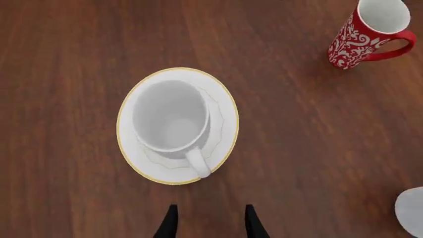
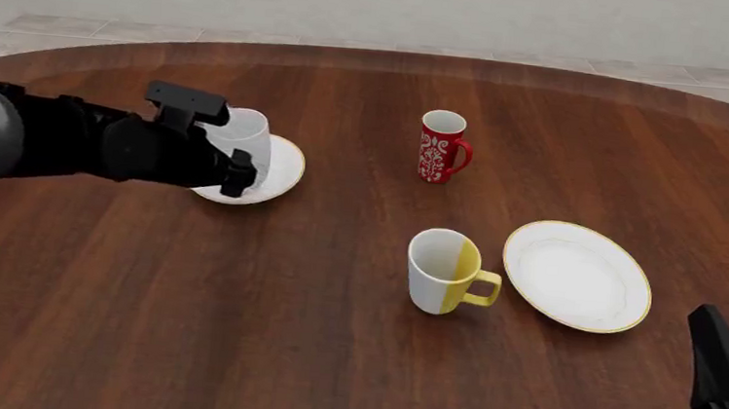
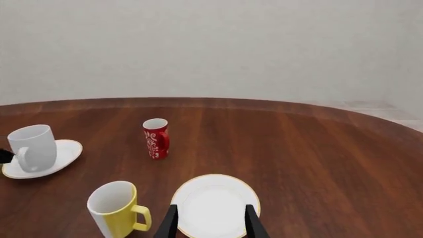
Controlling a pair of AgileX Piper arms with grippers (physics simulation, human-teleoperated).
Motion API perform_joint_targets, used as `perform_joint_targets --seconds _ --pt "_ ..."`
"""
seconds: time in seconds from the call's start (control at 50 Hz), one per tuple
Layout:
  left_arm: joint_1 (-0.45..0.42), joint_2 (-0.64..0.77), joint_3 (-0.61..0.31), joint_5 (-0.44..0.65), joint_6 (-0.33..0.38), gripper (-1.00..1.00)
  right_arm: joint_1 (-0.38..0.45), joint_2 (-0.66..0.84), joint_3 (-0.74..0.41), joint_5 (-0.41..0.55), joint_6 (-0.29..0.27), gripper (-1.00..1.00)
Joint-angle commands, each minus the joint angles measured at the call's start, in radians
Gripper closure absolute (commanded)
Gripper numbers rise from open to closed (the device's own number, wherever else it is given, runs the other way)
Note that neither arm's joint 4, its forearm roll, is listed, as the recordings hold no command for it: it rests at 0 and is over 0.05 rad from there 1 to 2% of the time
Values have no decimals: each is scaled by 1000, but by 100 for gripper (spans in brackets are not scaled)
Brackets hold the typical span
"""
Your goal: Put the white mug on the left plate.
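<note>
Right gripper [image 3: 208, 220]: seen at the near right corner of the table [image 2: 199, 328] in the front view; fingers spread apart, nothing held between them, the large plate just beyond the tips in the wrist view.
Yellow-and-white mug [image 2: 444, 269]: upright, just left of the large plate, handle turned toward that plate.
Large plate [image 2: 578, 276]: white with a thin yellow rim, flat on the table, nothing on it.
Red patterned mug [image 2: 442, 147]: upright, beyond the large plate and to its left, well apart from it.
White mug [image 1: 170, 115]: upright on the small plate, well to the left of the large plate; handle [image 1: 197, 162] pointed toward the left gripper.
Small plate [image 1: 223, 119]: white with a thin yellow rim, under the white mug; mug base sits within the rim.
Left gripper [image 1: 208, 220]: fingers parted, released, tips drawn clear of the white mug and its plate; no contact with the handle is visible.
Left arm [image 2: 70, 137]: reaches in from the left, partly hiding the small plate in the front view.
</note>
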Motion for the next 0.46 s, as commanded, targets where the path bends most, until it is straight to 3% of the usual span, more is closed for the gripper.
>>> perform_joint_targets --seconds 0.02,0.46 --pt "-13 -105 58 21 7 -100 3 0 -1 0 0 -100" --pt "-13 -312 157 72 28 -100 9 -1 -3 -6 1 -100"
